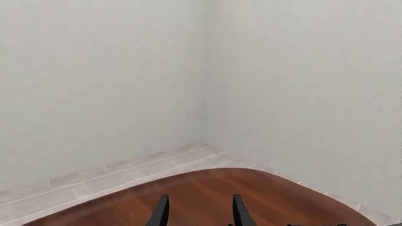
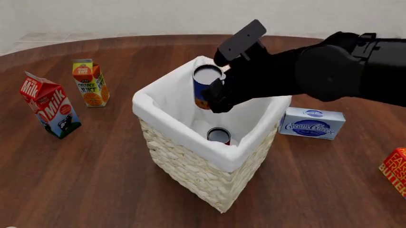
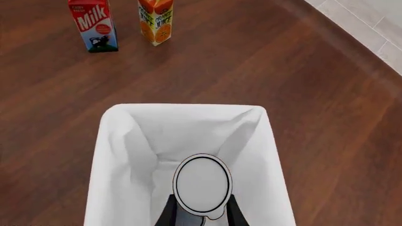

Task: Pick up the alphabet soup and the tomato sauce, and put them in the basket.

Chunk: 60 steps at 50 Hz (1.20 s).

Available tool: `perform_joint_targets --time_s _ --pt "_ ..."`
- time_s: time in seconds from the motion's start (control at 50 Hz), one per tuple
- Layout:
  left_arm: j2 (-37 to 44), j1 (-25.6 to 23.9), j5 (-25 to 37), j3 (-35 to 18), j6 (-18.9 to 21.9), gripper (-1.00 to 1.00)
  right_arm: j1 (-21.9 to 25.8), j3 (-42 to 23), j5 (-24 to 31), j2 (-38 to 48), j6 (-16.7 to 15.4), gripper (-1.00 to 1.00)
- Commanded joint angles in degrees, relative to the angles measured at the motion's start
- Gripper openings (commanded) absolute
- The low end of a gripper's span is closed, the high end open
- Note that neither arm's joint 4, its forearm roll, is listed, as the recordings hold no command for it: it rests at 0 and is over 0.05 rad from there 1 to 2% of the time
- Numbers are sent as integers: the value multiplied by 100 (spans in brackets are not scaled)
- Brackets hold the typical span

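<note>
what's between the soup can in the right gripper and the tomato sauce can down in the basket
Nothing: in the front view the alphabet soup hangs above the tomato sauce inside the basket, only liner around them.

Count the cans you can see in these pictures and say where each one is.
2. The alphabet soup is held by the right gripper over the basket; the tomato sauce stands inside the basket. Others may be hidden.

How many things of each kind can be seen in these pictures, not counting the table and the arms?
Cans: 2, the blue soup held in the right gripper over the basket, and the red sauce inside it.
Cartons: 2, milk and orange juice.
Boxes: 2, cream cheese and a red box cut by the edge.
Baskets: 1.
Total: 7.
</note>
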Motion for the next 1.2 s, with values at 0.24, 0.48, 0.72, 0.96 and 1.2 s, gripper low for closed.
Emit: perform_joint_targets --time_s 0.24,0.48,0.72,0.96,1.2 --pt "5 43 -41 48 -37 100 151 -80 -84 320 106 -100" --pt "16 66 -87 89 -63 100 187 -109 -100 480 89 -100" --pt "22 78 -127 117 -85 100 215 -120 -108 599 93 -100" --pt "9 88 -111 115 -81 100 212 -103 -103 666 111 -100" --pt "13 93 -113 115 -76 100 182 -130 -82 670 113 100"
